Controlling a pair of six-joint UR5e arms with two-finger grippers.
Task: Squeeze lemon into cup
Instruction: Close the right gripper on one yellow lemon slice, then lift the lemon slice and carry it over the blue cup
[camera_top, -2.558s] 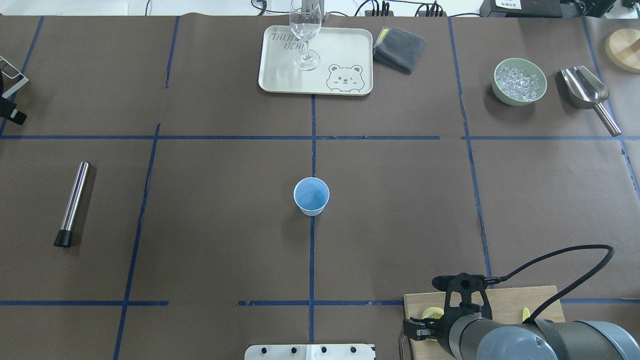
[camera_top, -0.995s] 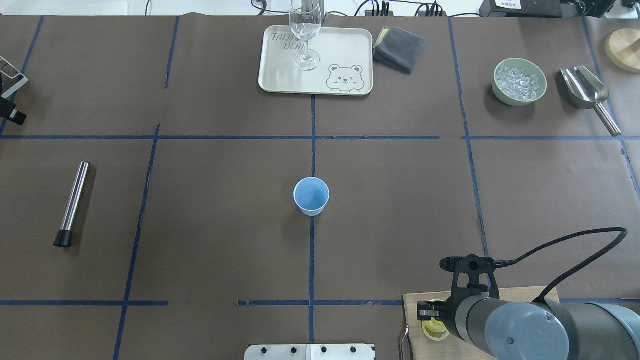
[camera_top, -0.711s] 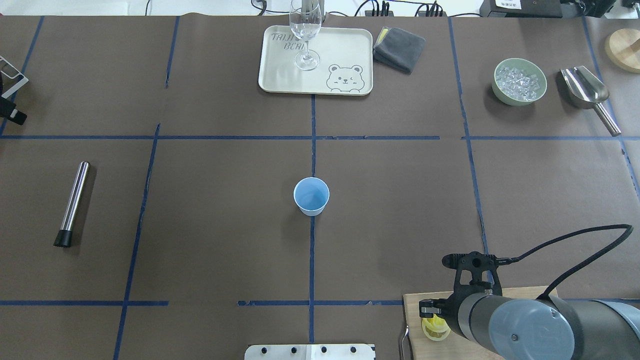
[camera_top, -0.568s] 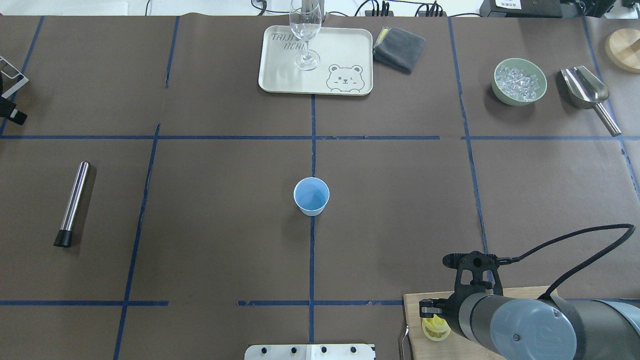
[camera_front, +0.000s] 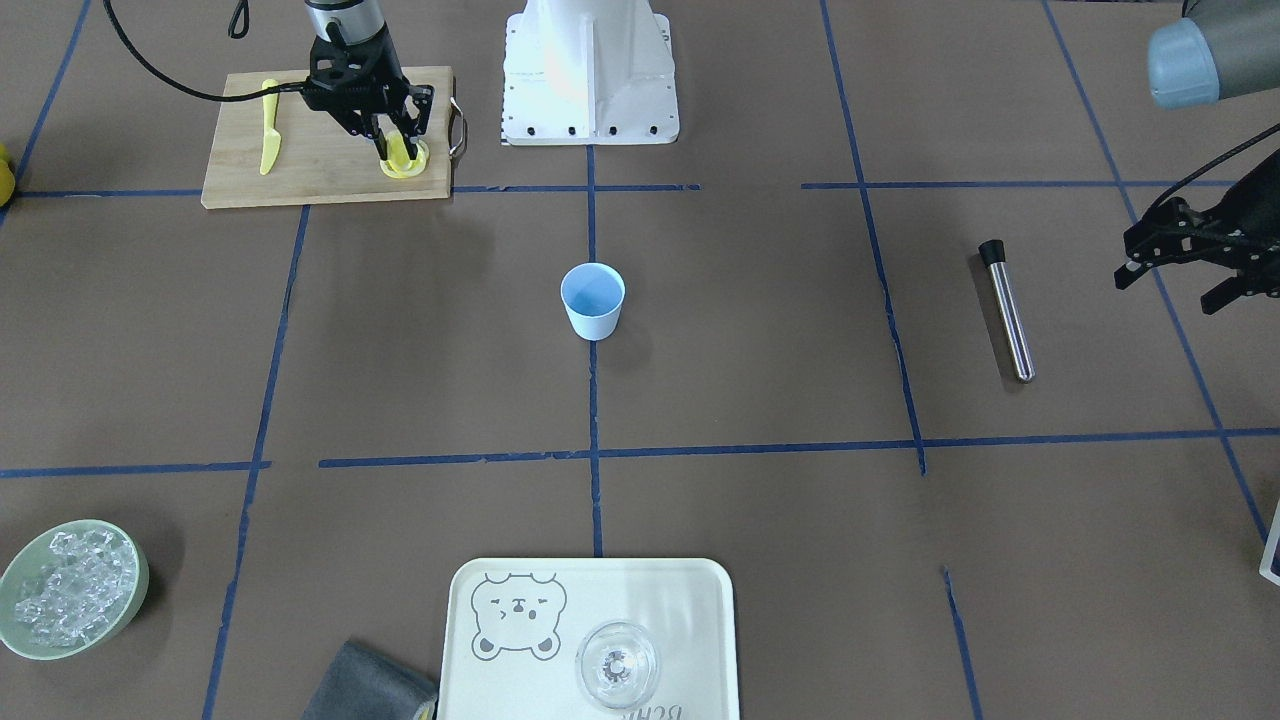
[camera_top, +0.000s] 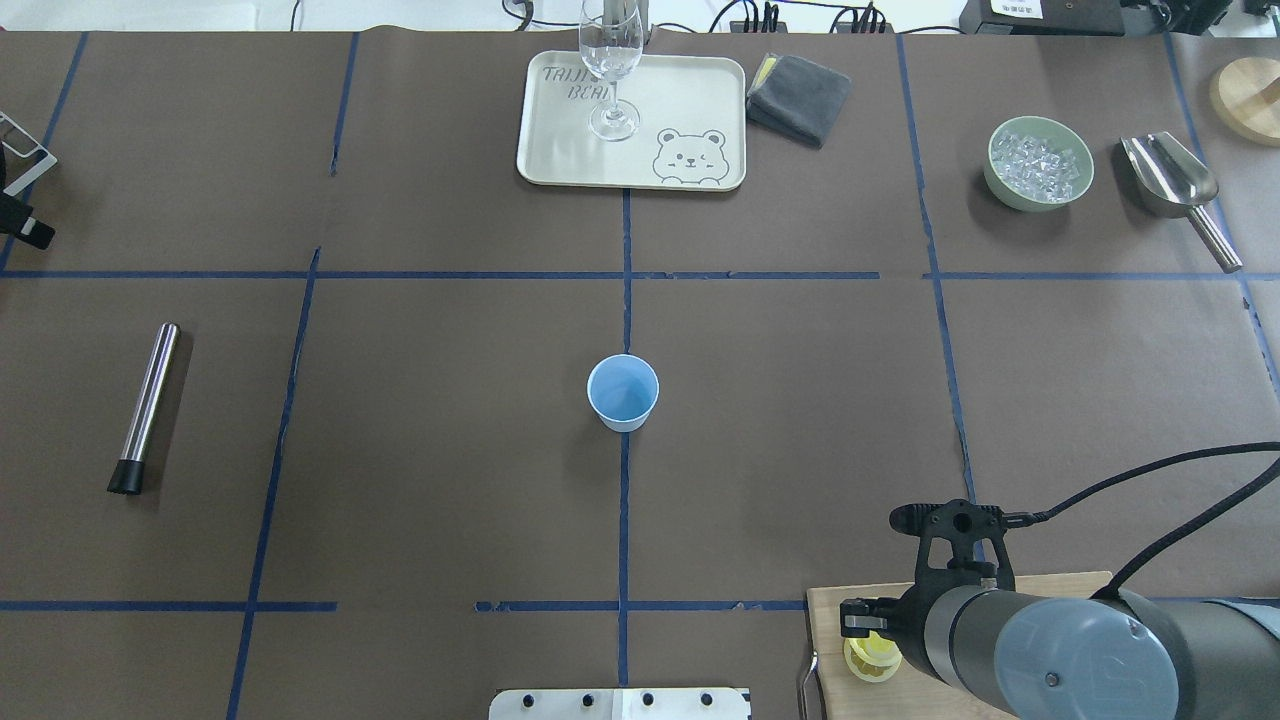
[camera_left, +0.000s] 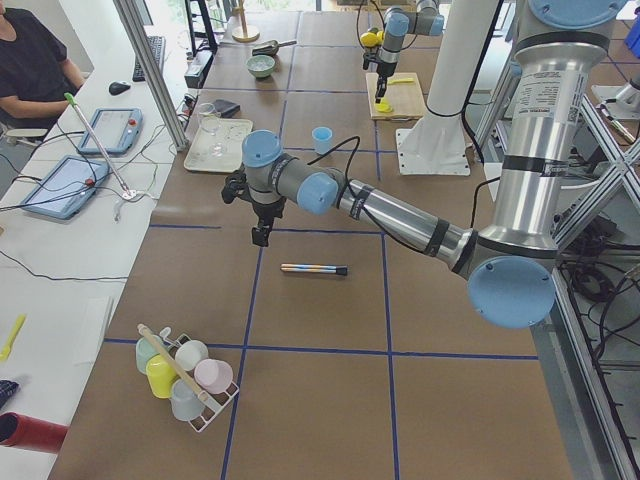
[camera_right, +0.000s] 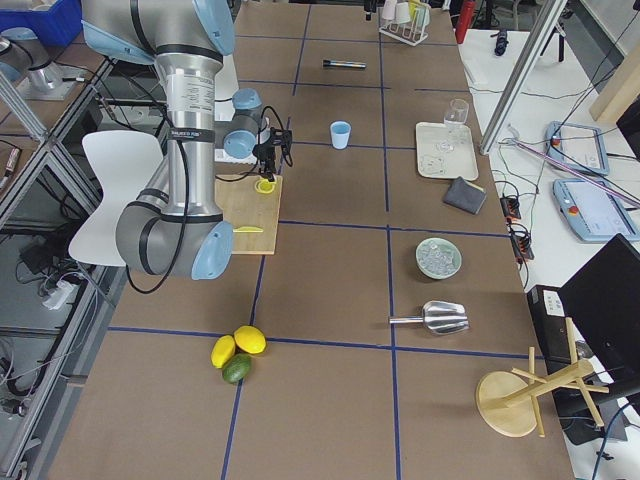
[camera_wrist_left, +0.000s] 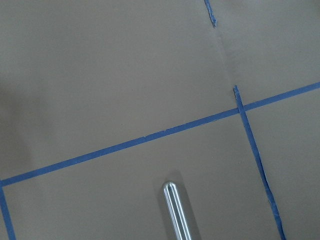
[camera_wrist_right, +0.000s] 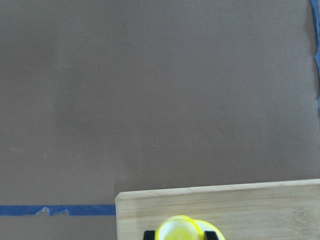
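The light-blue cup (camera_front: 593, 300) stands upright at the table's middle, also in the overhead view (camera_top: 622, 392). My right gripper (camera_front: 391, 143) hangs over the wooden cutting board (camera_front: 310, 160) and is shut on a yellow lemon slice (camera_front: 390, 150), held on edge just above the other slices (camera_front: 408, 166). The right wrist view shows the slice (camera_wrist_right: 178, 231) between the black fingertips (camera_wrist_right: 149, 235) at the board's edge. My left gripper (camera_front: 1165, 285) hovers open and empty at the table's far left side, near the steel muddler (camera_front: 1005, 310).
A yellow knife (camera_front: 267, 140) lies on the board. A tray (camera_front: 690, 600) with a clear glass (camera_front: 617, 665), a grey cloth (camera_top: 798, 97), a green bowl of ice (camera_top: 1040, 163) and a metal scoop (camera_top: 1175, 185) stand along the far side.
My right gripper has risen from the slices on the board with one slice held between its fingers. The cup and the left arm have not moved.
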